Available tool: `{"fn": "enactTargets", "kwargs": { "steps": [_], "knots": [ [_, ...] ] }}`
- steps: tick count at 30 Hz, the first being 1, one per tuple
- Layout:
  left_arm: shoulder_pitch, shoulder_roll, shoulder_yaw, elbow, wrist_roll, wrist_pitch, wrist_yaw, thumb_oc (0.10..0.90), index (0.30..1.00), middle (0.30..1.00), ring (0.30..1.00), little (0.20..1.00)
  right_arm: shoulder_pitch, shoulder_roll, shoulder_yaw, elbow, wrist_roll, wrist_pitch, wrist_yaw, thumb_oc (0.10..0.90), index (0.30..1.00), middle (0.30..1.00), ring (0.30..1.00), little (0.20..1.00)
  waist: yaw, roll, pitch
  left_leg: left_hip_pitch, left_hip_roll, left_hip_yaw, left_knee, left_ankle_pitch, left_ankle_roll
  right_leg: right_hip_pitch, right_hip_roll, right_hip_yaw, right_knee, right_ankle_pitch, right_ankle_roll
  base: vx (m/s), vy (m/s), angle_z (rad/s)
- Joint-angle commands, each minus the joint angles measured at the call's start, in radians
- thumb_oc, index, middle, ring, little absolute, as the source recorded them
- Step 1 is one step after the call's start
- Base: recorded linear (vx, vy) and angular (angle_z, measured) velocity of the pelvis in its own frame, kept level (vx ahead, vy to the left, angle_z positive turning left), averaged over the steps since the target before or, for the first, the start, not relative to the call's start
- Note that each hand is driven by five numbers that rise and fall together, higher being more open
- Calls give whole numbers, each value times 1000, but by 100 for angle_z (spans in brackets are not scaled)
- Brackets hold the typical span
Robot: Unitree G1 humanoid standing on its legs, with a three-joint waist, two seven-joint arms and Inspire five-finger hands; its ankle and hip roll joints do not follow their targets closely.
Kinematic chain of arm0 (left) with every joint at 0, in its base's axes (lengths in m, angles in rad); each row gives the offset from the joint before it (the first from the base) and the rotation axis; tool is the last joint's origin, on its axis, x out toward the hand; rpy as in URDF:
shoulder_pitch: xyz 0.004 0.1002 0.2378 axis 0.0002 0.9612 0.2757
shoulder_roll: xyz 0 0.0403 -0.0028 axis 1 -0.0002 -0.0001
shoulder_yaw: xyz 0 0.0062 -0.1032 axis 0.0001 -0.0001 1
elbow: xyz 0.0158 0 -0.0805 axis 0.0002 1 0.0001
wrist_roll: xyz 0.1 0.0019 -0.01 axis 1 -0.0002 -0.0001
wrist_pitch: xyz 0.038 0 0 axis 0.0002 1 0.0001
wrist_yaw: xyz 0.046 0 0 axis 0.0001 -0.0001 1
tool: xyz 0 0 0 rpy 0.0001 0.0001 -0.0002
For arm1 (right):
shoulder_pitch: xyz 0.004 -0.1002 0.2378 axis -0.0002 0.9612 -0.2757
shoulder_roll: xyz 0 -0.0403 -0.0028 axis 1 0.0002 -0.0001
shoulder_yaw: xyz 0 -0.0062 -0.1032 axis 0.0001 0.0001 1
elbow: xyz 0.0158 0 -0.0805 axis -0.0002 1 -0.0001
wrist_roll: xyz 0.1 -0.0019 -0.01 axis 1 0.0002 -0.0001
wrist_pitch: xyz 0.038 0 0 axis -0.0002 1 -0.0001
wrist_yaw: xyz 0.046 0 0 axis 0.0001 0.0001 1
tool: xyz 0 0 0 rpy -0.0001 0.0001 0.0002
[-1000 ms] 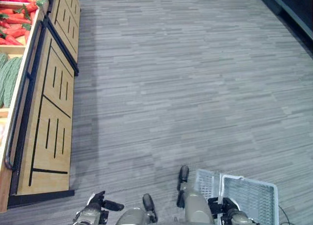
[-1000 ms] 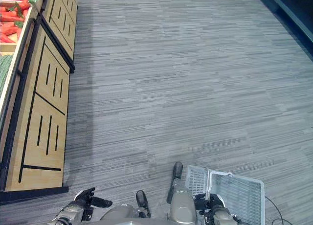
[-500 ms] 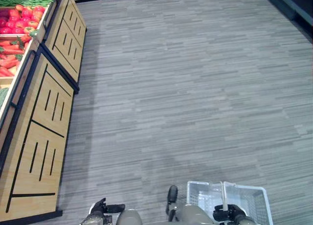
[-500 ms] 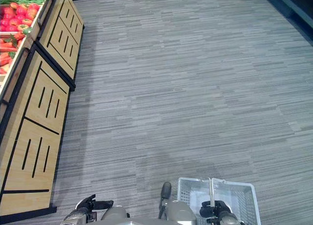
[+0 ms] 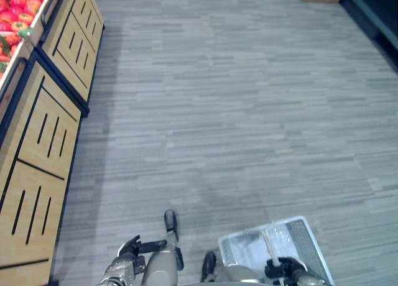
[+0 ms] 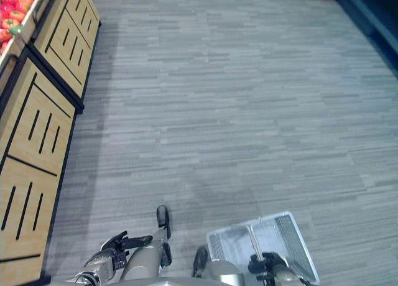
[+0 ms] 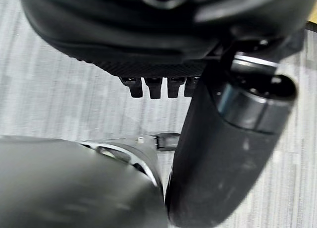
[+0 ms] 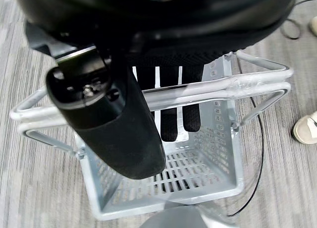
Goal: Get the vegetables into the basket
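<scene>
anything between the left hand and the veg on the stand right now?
Nothing visible on the floor between them. The left hand hangs low near the wooden stand, holding nothing, and the red vegetables lie in the stand's top bin, far ahead along it. The right hand is curled on the handle of the empty basket.

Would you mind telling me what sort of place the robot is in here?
Probably a shop's produce section: wooden display stands with red vegetables on top, and a light grey plastic shopping basket carried by the right hand.
</scene>
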Motion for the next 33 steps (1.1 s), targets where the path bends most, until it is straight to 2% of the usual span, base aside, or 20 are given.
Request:
{"fn": "enactTargets", "kwargs": {
  "steps": [1,2,4,7,11,13,14,16,17,19,20,21,22,24,26,27,28,29,31,33],
  "knots": [
    [48,3,-60,1,60,6,-5,900,1000,1000,1000,1000,22,-14,8,-73,-9,-10,17,400,300,300,300,300,23,2,-12,59,0,-9,71,-190,-68,-108,-96,50,133,-8,56,169,244,-20],
    [47,9,-64,-2,74,4,-6,900,1000,1000,1000,1000,19,-11,12,-70,-15,-8,18,400,300,300,300,300,26,-1,-14,62,-5,-1,78,-204,-59,-117,-104,55,148,1,63,205,323,-33],
    [35,29,-64,-21,81,2,-1,900,1000,1000,1000,1000,5,-7,29,-74,-35,-6,23,400,300,300,300,300,46,-13,-13,77,-23,19,105,-252,-42,-150,-132,58,204,65,94,275,426,-33],
    [28,44,-64,-39,77,2,-2,900,1000,1000,1000,1000,-4,-2,41,-90,-45,-4,26,400,300,300,300,300,61,-20,-2,100,-29,40,109,-277,-29,-172,-146,50,258,107,114,115,198,-19],
    [26,52,-71,-53,88,6,-2,900,1000,1000,1000,1000,-7,0,51,-109,-45,-5,33,400,300,300,300,300,70,-14,12,157,-61,21,103,-315,9,-219,-164,39,432,159,124,177,296,5],
    [23,55,-74,-52,93,7,-4,900,1000,1000,1000,1000,-5,2,63,-124,-46,-6,37,400,300,300,300,300,67,-5,14,182,-72,3,71,-309,17,-262,-142,66,463,160,118,79,161,48],
    [21,54,-77,-49,101,5,-6,900,1000,1000,1000,1000,-7,0,71,-128,-51,-7,39,400,300,300,300,300,66,12,15,193,-70,-14,30,-280,18,-313,-106,88,432,134,96,55,117,46],
    [19,51,-83,-50,102,2,-4,900,1000,1000,1000,1000,-9,1,76,-134,-48,-9,37,400,300,300,300,300,61,25,25,203,-68,-38,11,-263,13,-333,-76,115,365,114,88,29,49,54],
    [19,51,-83,-50,102,2,-4,900,1000,1000,1000,1000,-9,1,76,-134,-48,-9,37,400,300,300,300,300,61,25,24,201,-68,-37,11,-263,13,-334,-76,115,364,115,88,7,5,55],
    [10,48,-92,-51,105,-3,-3,900,1000,1000,1000,1000,-20,-1,81,-135,-41,-12,34,400,300,300,300,300,58,34,37,200,-69,-67,11,-257,9,-349,-34,187,242,113,86,8,-1,60],
    [10,48,-92,-51,105,-3,-3,900,1000,1000,1000,1000,-20,-1,81,-135,-41,-12,34,400,300,300,300,300,58,34,37,200,-69,-67,11,-257,9,-349,-34,187,242,113,86,22,-31,48],
    [-6,47,-105,-47,111,-9,-2,900,1000,1000,1000,1000,-28,-2,85,-133,-31,-16,32,400,300,300,300,300,48,36,51,202,-82,-119,11,-250,6,-398,13,307,151,145,97,28,-55,56],
    [-10,48,-107,-49,110,-13,-1,900,1000,1000,1000,1000,-27,-3,87,-135,-28,-17,31,400,300,300,300,300,41,36,55,204,-87,-141,11,-248,6,-414,31,356,136,155,100,48,-77,68],
    [-9,46,-110,-51,113,-14,-1,900,1000,1000,1000,1000,-25,-2,88,-136,-29,-17,32,400,300,300,300,300,40,33,56,207,-92,-161,11,-249,6,-420,37,365,140,159,104,57,-54,131],
    [-9,37,-121,-41,122,-12,0,900,1000,1000,1000,1000,-19,-5,90,-131,-29,-18,34,400,300,300,300,300,36,28,45,212,-104,-205,11,-258,11,-378,31,365,128,163,90,126,-116,156],
    [-13,35,-123,-37,112,-14,3,900,1000,1000,1000,1000,-28,-6,92,-122,-30,-19,32,400,300,300,300,300,33,27,46,206,-102,-230,11,-251,6,-374,49,380,131,162,80,96,-119,89],
    [-13,35,-123,-37,112,-14,3,900,1000,1000,1000,1000,-28,-6,92,-122,-30,-19,32,400,300,300,300,300,33,27,46,205,-102,-231,11,-251,6,-374,49,380,131,162,80,67,-132,40],
    [-15,37,-124,-40,109,-14,4,900,1000,1000,1000,1000,-31,-7,95,-123,-29,-20,32,400,300,300,300,300,34,25,48,203,-100,-241,11,-247,4,-377,52,378,141,154,74,49,-157,35],
    [-30,33,-136,-45,88,-17,10,900,1000,1000,1000,1000,-42,-9,107,-118,-21,-23,29,400,300,300,300,300,36,18,57,176,-96,-308,22,-241,-6,-388,63,352,176,112,51,65,-198,40],
    [-35,34,-136,-45,81,-18,9,900,1000,1000,1000,1000,-43,-9,111,-119,-19,-26,31,400,300,300,300,300,32,14,60,161,-97,-321,47,-249,-10,-388,65,354,182,106,45,41,-77,79]
  ]
}}
